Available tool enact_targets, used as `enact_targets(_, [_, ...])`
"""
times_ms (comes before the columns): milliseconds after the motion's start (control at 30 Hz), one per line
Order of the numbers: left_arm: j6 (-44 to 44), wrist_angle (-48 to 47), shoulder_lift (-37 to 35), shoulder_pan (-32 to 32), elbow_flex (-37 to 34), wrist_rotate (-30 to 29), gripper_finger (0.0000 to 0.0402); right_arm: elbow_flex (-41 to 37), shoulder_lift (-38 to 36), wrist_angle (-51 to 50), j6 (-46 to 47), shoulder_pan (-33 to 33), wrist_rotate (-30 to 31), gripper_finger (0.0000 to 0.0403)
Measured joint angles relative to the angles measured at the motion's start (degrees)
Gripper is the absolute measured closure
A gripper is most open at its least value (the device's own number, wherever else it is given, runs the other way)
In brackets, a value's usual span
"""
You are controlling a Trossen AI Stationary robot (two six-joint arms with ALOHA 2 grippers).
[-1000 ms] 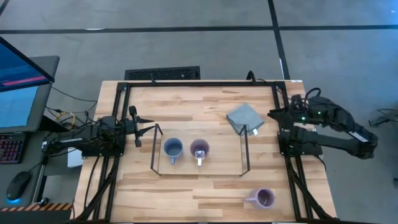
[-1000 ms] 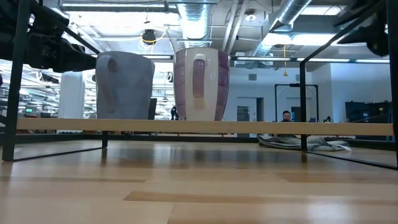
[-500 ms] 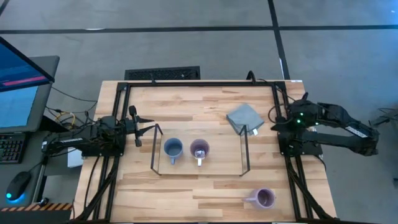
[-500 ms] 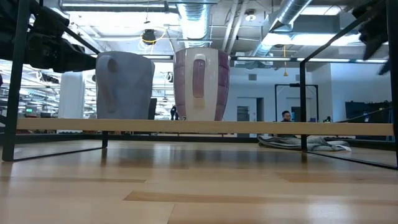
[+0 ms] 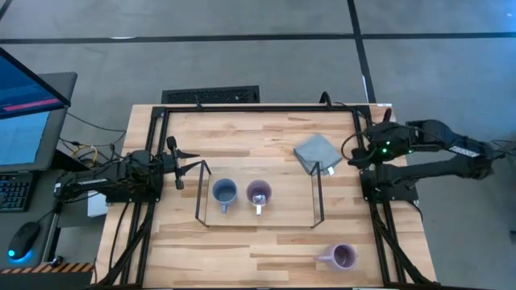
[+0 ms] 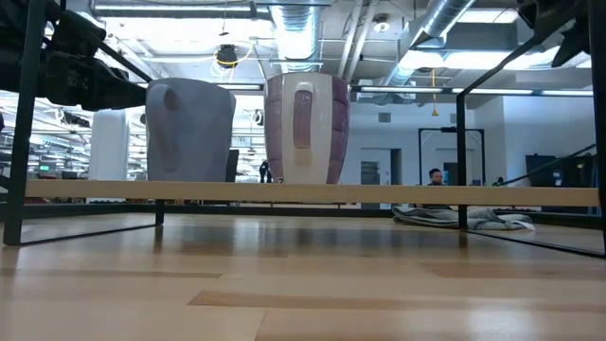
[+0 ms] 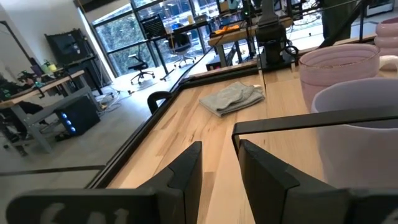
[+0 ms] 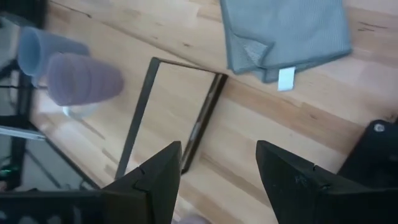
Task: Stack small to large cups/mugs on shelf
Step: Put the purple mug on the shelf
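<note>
The shelf (image 5: 286, 201) stands mid-table, its light wood board (image 6: 312, 192) between black wire end frames. A blue-grey mug (image 5: 224, 193) and a lavender mug (image 5: 259, 194) stand upright on the board side by side, and both also show in the low view as the blue-grey mug (image 6: 189, 131) and the lavender mug (image 6: 305, 128). A second lavender mug (image 5: 343, 257) stands on the table near its near right corner. My left gripper (image 7: 217, 168) waits open at the shelf's left end. My right gripper (image 8: 217, 180) hovers open to the right of the shelf's right end frame (image 8: 199, 124), holding nothing.
A folded grey cloth (image 5: 318, 153) lies on the table beyond the shelf's right end, to the left of my right gripper. A black metal frame (image 5: 258, 107) runs around the table. Bare wood lies between the shelf and the table's near edge.
My right gripper has moved a little toward the table's near edge, staying to the right of the shelf's right end and the cloth. The mugs, the shelf and my left arm have kept still.
</note>
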Motion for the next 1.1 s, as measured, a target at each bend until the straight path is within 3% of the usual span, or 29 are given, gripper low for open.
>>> enact_targets(233, [-0.03, -0.05, 0.00, 0.00, 0.00, 0.00, 0.0303, 3.07, 6.97, -1.81, 10.68, 15.10, 4.71, 0.0172])
enact_targets(667, [-0.90, -0.35, 0.00, 0.00, 0.00, 0.37, 0.0303, 3.12, 17.91, -3.39, 42.11, 46.98, 8.78, 0.0172])
enact_targets(900, [-1.62, -0.40, 0.00, 0.00, 0.00, 0.39, 0.0303, 3.12, 23.52, -2.75, 55.79, 56.86, 9.30, 0.0172])
enact_targets(1100, [-1.64, -0.42, 0.00, 0.00, -0.02, 0.39, 0.0303, 3.12, 27.67, 2.13, 56.35, 60.89, 8.56, 0.0172])
